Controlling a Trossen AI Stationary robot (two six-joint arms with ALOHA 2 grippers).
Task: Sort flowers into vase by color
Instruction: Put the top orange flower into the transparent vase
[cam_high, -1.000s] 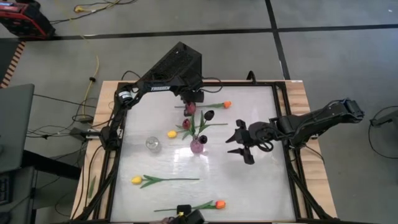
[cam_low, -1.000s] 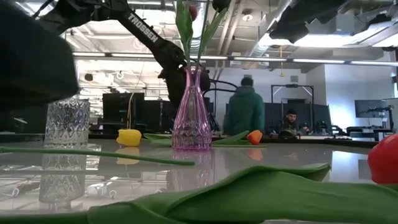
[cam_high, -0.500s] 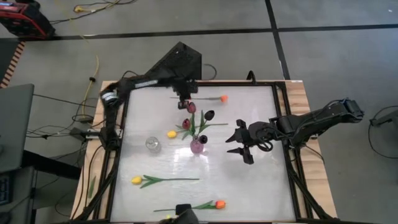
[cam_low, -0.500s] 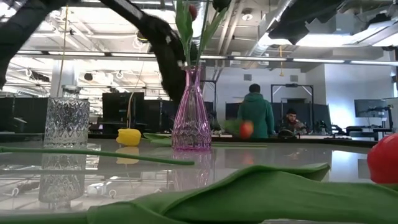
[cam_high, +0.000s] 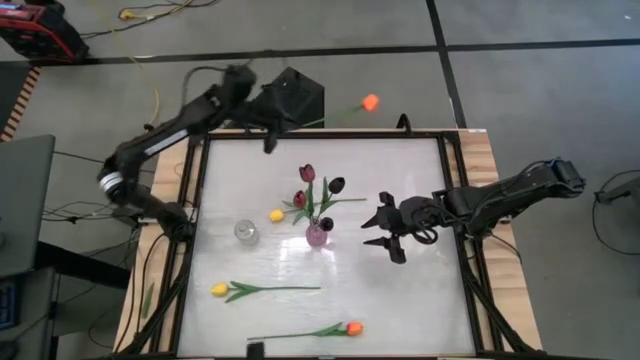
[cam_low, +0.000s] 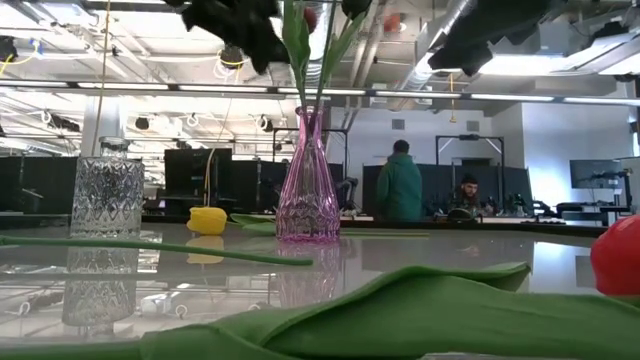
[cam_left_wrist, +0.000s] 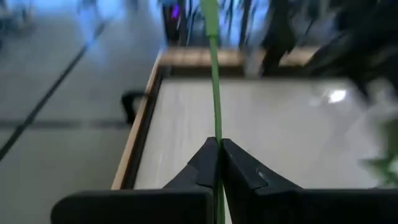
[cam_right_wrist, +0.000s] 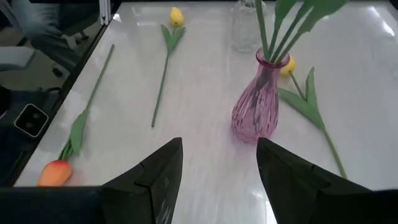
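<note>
High view: our left gripper (cam_high: 268, 128) clamped on orange tulip (cam_high: 371, 102) stem, lifted past table's far edge – stem runs sideways, head trailing right. Pink vase (cam_high: 317, 235) mid-table holds maroon tulips (cam_high: 307, 173); clear vase (cam_high: 245, 232) beside it stands empty. Right gripper (cam_high: 383, 232) waits near pink vase, fingers apart – left arm carries this one.

The table (cam_high: 400, 290) is a glossy white with pale wooden edges. The vase (cam_low: 307, 180) in the middle is pink-violet glass with a ribbed pattern, and beside it the cut-glass jar (cam_low: 108, 195) is clear, ribbed in diamonds. Maroon tulips (cam_high: 307, 173) stand on green stems; a yellow tulip (cam_high: 219, 289) and an orange tulip (cam_high: 352, 327) lie flat. Both arms are black. The blurred stem (cam_left_wrist: 214, 99) looks green, I think.
</note>
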